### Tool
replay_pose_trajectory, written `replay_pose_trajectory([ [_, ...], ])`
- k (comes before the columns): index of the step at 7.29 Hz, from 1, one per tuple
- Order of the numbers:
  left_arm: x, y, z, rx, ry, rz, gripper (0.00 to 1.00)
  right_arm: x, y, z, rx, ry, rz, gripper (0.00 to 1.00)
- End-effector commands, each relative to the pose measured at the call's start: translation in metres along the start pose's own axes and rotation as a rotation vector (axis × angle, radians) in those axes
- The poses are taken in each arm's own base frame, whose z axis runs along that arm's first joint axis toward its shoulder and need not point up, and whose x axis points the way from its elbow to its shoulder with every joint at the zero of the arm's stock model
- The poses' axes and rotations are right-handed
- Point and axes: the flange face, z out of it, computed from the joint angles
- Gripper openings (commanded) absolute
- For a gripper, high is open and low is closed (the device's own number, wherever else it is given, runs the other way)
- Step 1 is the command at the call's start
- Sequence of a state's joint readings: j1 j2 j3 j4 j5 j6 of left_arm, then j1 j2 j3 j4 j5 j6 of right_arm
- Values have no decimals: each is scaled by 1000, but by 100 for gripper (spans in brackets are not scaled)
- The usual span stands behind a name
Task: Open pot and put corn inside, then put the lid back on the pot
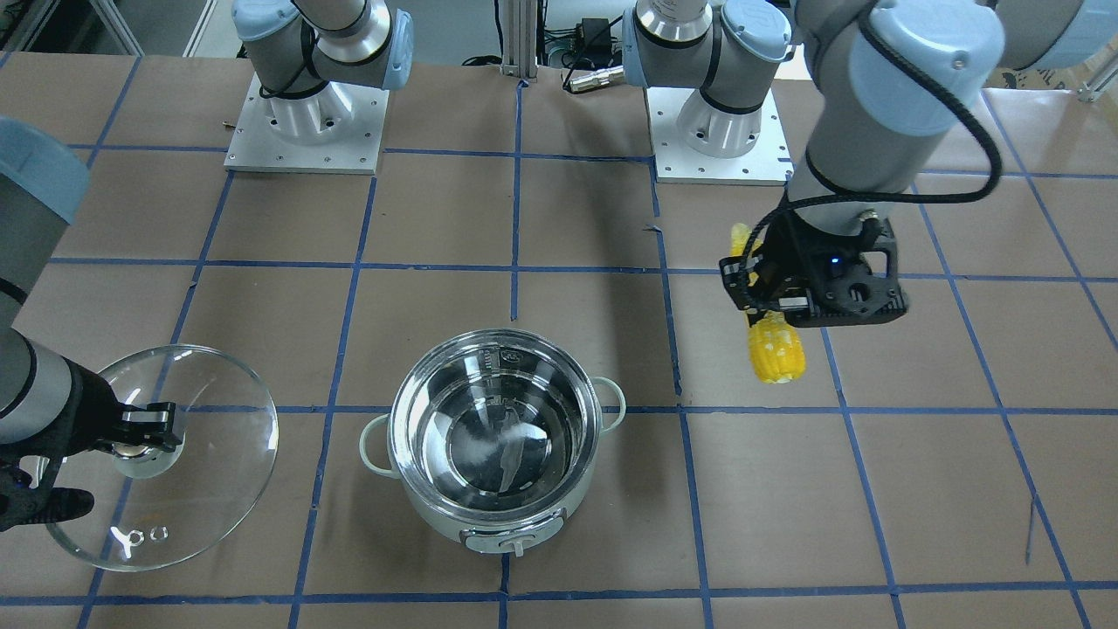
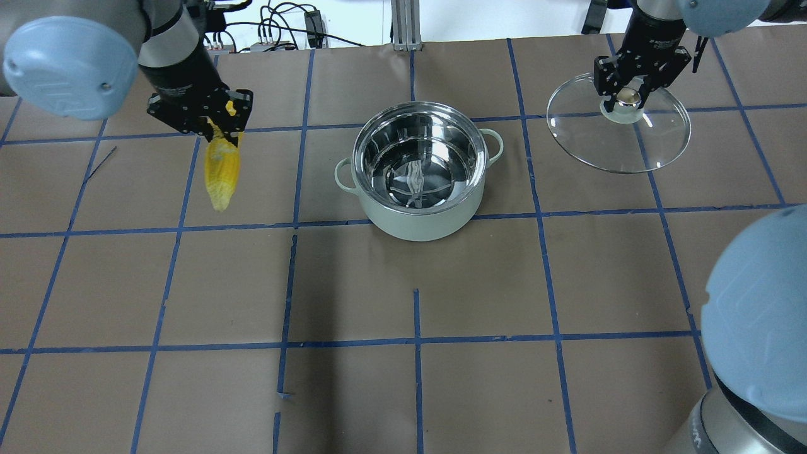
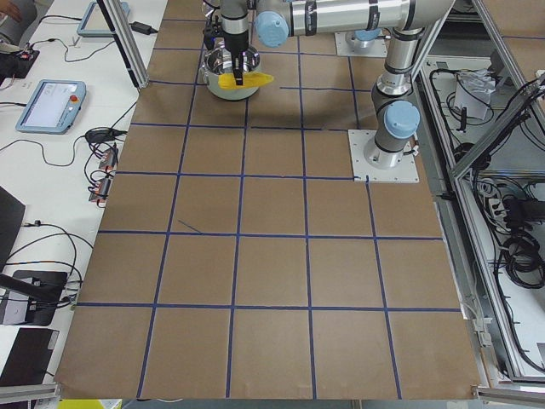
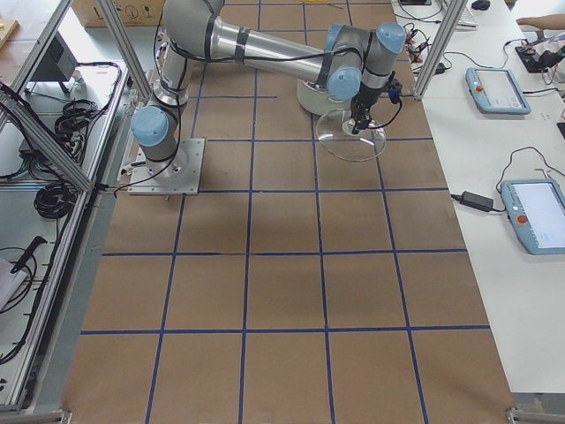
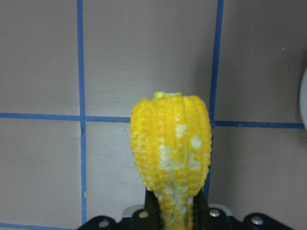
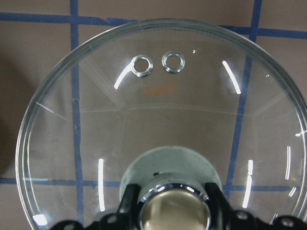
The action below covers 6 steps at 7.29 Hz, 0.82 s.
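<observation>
The pot [image 2: 422,226] stands open at the table's middle, its steel inside bare; it also shows in the front view [image 1: 419,515]. My left gripper [image 2: 220,123] is shut on the yellow corn [image 2: 222,170] and holds it in the air to the pot's left, one end pointing down. The corn also shows in the front view [image 1: 776,349] and the left wrist view [image 5: 170,153]. My right gripper [image 2: 627,94] is shut on the knob of the clear glass lid [image 2: 630,142] and holds it tilted to the pot's right. The lid also shows in the front view [image 1: 201,472] and the right wrist view [image 6: 168,110].
The table is brown paper with a blue tape grid [image 2: 416,343]. Both arm bases [image 1: 306,114] stand at the robot's side of the table. Tablets and cables [image 4: 530,212] lie on the white side bench beyond the table's edge.
</observation>
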<state>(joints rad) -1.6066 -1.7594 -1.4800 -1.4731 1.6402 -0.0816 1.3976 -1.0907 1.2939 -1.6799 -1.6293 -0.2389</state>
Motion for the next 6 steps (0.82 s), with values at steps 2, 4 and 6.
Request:
replay_pose_trajectory([
  [2,119,-34,7,11,23,-18,18,7,-2,15,42,15,-13,13],
  [4,178,-49,19,12,49,-9,18,7,-2,16,41,14,-15,13],
  [6,222,-64,39,15,54,-22,18,8,-4,20,35,11,-13,13],
])
